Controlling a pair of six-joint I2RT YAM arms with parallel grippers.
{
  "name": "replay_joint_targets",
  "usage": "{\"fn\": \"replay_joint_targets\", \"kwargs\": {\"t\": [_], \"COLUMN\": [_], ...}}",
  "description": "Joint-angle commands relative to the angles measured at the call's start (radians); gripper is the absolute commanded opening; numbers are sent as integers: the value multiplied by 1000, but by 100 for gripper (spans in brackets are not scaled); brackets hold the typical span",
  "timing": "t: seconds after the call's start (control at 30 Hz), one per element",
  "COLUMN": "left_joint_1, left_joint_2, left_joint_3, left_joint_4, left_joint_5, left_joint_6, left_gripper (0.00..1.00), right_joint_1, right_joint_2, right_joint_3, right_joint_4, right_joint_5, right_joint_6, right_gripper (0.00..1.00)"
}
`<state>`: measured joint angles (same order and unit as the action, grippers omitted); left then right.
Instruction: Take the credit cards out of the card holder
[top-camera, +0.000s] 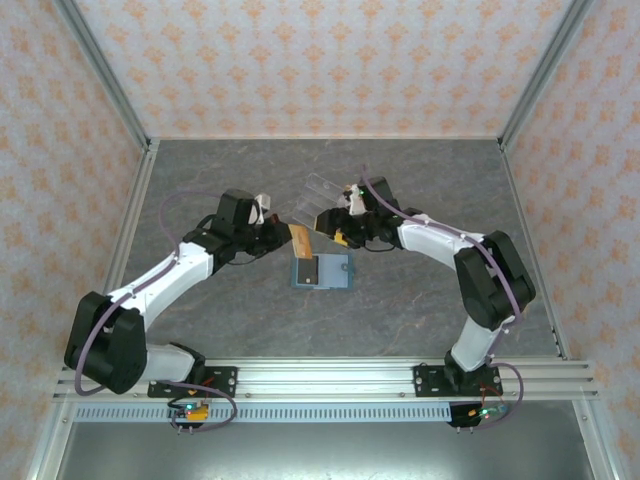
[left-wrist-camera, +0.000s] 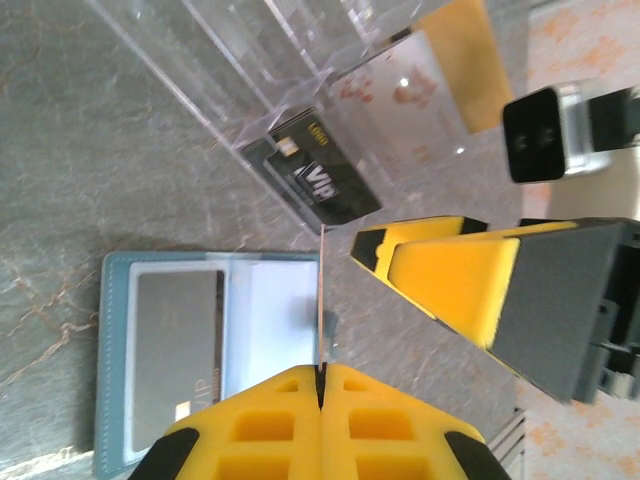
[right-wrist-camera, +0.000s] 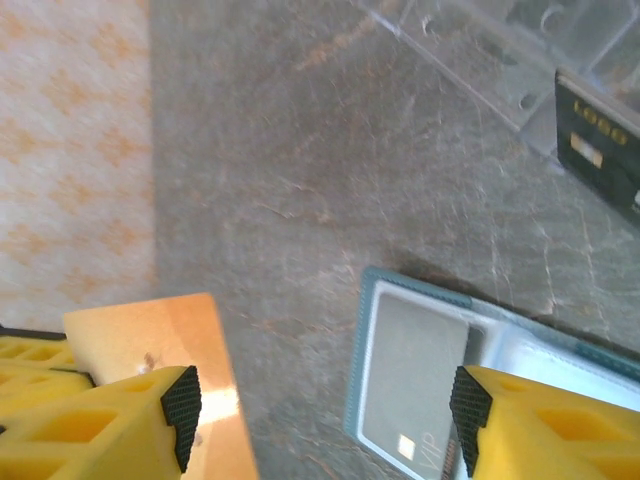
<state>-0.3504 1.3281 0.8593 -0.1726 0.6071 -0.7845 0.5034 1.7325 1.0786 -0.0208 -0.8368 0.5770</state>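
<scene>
The teal card holder (top-camera: 322, 271) lies open and flat on the table, with a grey VIP card (left-wrist-camera: 180, 340) in its left pocket. My left gripper (left-wrist-camera: 321, 368) is shut on an orange credit card (top-camera: 299, 238), held just above the holder's far edge; in the left wrist view the card (left-wrist-camera: 321, 290) appears edge-on as a thin line. My right gripper (right-wrist-camera: 325, 415) stands open beside that orange card (right-wrist-camera: 150, 350), its jaws wide apart with nothing between them, just behind the holder's far edge. In the top view the right gripper (top-camera: 335, 232) faces the left one.
A clear acrylic tiered stand (top-camera: 320, 195) sits just behind the grippers, holding a black VIP card (left-wrist-camera: 315, 180), a silvery card (left-wrist-camera: 400, 100) and a gold card (left-wrist-camera: 470, 60). Patterned walls enclose the grey table (top-camera: 420, 300) on three sides.
</scene>
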Motion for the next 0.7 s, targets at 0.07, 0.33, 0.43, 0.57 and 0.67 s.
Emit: {"fn": "replay_joint_targets", "kwargs": {"t": [0.07,0.33,0.43,0.57,0.67], "left_joint_1": [16,30,37,43,46], "left_joint_2": [-39,-15,3,17,24], "left_joint_3": [-29,-37,-41,-41,-42], "left_joint_4": [157,259,293,307,309], "left_joint_5": [50,70,81,86,88], "left_joint_6": [-105,-197,-227,-242,-247], "left_gripper": [0,0,0,0,0], "right_joint_1": [-4,-5,-6,-7,-8], "right_joint_2": [28,38,40,33,24], "right_joint_3": [-15,-23,-34,-46,-47], "right_joint_4": [269,410,471,515,518], "right_joint_5": [-156,-213,-240,-250,-250], "right_joint_6": [147,244,280,305,304], "right_gripper": [69,63,55,46,36]}}
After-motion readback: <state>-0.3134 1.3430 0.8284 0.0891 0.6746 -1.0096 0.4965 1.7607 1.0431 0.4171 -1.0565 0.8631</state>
